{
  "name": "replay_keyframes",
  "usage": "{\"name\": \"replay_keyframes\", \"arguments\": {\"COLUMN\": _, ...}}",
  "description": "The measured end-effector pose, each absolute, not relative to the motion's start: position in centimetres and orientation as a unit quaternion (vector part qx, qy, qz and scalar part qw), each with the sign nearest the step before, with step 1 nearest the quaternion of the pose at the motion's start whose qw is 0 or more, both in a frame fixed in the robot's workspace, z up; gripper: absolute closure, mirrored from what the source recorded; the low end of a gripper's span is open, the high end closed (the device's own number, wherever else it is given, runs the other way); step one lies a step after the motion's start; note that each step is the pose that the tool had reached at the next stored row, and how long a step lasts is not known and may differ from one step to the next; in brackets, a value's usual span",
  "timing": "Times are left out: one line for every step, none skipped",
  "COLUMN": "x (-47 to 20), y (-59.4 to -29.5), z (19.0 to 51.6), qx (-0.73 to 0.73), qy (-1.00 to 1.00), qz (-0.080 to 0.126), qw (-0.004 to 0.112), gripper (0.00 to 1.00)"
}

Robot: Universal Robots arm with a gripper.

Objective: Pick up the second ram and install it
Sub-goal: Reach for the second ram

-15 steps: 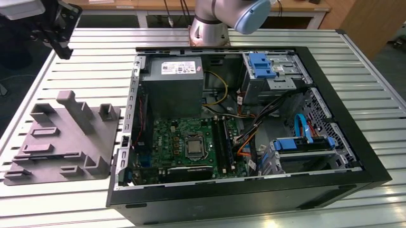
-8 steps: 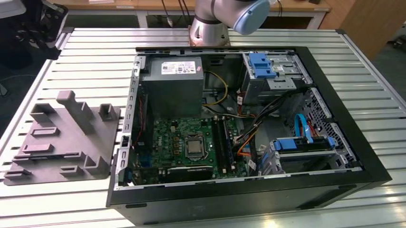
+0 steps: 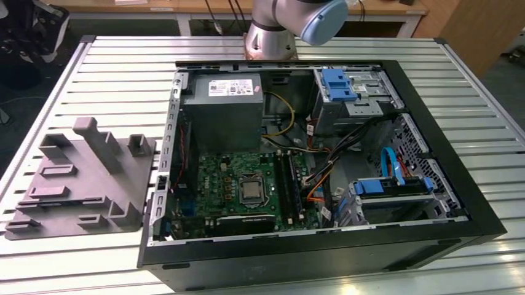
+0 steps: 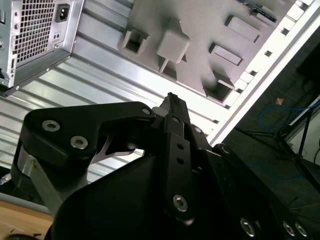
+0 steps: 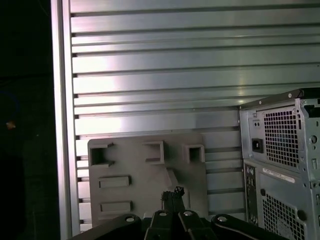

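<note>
My gripper [image 5: 172,194] hangs high over the slatted table with its black fingers pressed together and nothing visible between them; its tips [image 4: 172,98] point down at the grey moulded fixture [image 5: 145,182]. That fixture [image 3: 82,178] lies at the exterior view's left, beside the open computer case [image 3: 320,160]. A thin dark strip [image 4: 257,11] lies at one end of the fixture [image 4: 200,30]; I cannot tell whether it is the second ram. Long black slot rails [image 3: 287,184] run across the green motherboard [image 3: 238,181] inside the case.
The arm's base [image 3: 275,31] stands behind the case. A grey power-supply box [image 3: 223,107], blue drive brackets [image 3: 338,83] and loose cables fill the case. The case's rear panel [image 5: 282,165] rises near the fixture. The table's edge [image 5: 62,125] drops to dark floor.
</note>
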State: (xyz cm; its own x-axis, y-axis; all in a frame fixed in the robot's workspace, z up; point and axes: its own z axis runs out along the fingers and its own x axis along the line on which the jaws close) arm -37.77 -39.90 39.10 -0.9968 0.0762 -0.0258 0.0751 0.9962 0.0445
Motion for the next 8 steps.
{"name": "replay_keyframes", "arguments": {"x": -38.0, "y": -39.9, "z": 39.1, "qx": 0.038, "qy": 0.999, "qz": 0.022, "qw": 0.014, "gripper": 0.9}}
{"name": "replay_keyframes", "arguments": {"x": -38.2, "y": -39.9, "z": 39.1, "qx": 0.038, "qy": 0.999, "qz": 0.022, "qw": 0.014, "gripper": 0.9}}
{"name": "replay_keyframes", "arguments": {"x": -38.5, "y": -39.9, "z": 39.0, "qx": 0.038, "qy": 0.999, "qz": 0.022, "qw": 0.014, "gripper": 0.9}}
{"name": "replay_keyframes", "arguments": {"x": -38.7, "y": -40.0, "z": 39.0, "qx": 0.038, "qy": 0.999, "qz": 0.022, "qw": 0.014, "gripper": 0.9}}
{"name": "replay_keyframes", "arguments": {"x": -38.8, "y": -40.1, "z": 39.0, "qx": 0.038, "qy": 0.999, "qz": 0.022, "qw": 0.014, "gripper": 0.9}}
{"name": "replay_keyframes", "arguments": {"x": -39.0, "y": -40.2, "z": 38.9, "qx": 0.038, "qy": 0.999, "qz": 0.022, "qw": 0.014, "gripper": 0.9}}
{"name": "replay_keyframes", "arguments": {"x": -39.1, "y": -40.3, "z": 38.9, "qx": 0.038, "qy": 0.999, "qz": 0.022, "qw": 0.014, "gripper": 0.9}}
{"name": "replay_keyframes", "arguments": {"x": -39.2, "y": -40.4, "z": 38.8, "qx": 0.038, "qy": 0.999, "qz": 0.022, "qw": 0.014, "gripper": 0.9}}
